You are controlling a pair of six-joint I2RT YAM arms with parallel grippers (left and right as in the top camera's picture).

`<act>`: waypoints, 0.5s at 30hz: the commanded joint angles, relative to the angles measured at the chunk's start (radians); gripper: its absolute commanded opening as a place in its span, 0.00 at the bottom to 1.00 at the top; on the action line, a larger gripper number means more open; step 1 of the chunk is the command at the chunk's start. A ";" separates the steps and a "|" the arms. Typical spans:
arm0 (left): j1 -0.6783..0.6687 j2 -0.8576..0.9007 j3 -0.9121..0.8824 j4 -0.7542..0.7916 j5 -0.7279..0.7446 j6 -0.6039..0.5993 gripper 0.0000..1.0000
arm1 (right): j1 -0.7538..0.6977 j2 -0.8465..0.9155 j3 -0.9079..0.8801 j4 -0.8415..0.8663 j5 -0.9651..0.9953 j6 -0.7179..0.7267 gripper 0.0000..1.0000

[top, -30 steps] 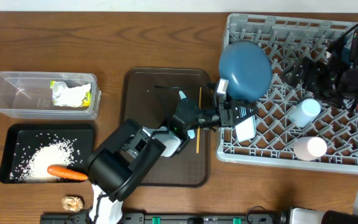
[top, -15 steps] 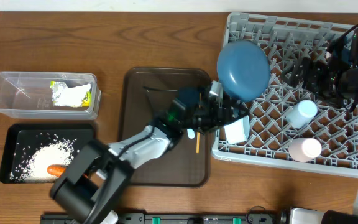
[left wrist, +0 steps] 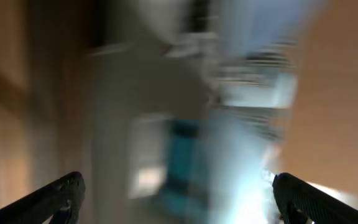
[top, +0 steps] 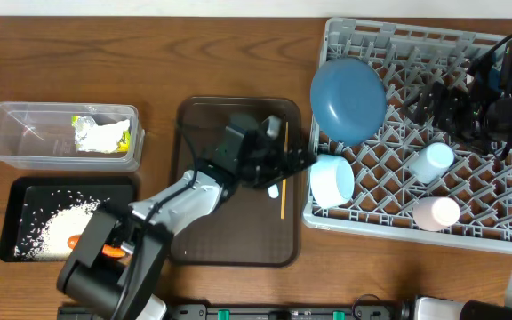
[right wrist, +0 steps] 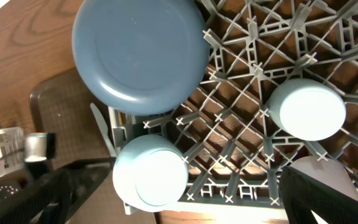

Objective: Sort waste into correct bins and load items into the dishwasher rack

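Brown serving tray (top: 243, 242) lies flat on the wooden table (top: 78, 53) — near its front edge.

A brown wood-grain table (top: 149, 62) fills the background.

The dishwasher rack (top: 389, 40) fills the right. In it, the plate (top: 348, 96) stands far left, the bowl (top: 332, 180) near of it, the farther cup (top: 436, 162) and nearer cup (top: 440, 212) to the right. Left of the rack, the serving tray (top: 247, 240) bears the chopstick (top: 284, 178) and spoon (top: 273, 190). Far left, the tub (top: 7, 147) holds the wrapper (top: 82, 126) and napkin (top: 107, 136). Near of it, the shallow tray (top: 16, 187) holds rice (top: 60, 222) and the carrot (top: 75, 241).
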 commanded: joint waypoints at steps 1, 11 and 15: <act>0.017 0.000 -0.015 -0.063 -0.074 0.078 0.98 | -0.008 0.005 -0.002 0.000 0.003 -0.011 0.99; -0.039 -0.005 -0.015 -0.080 -0.079 0.152 0.97 | -0.006 0.005 -0.002 0.003 0.011 -0.019 0.99; -0.045 -0.006 -0.015 -0.081 -0.056 0.155 1.00 | -0.006 0.005 -0.002 0.002 0.011 -0.019 0.99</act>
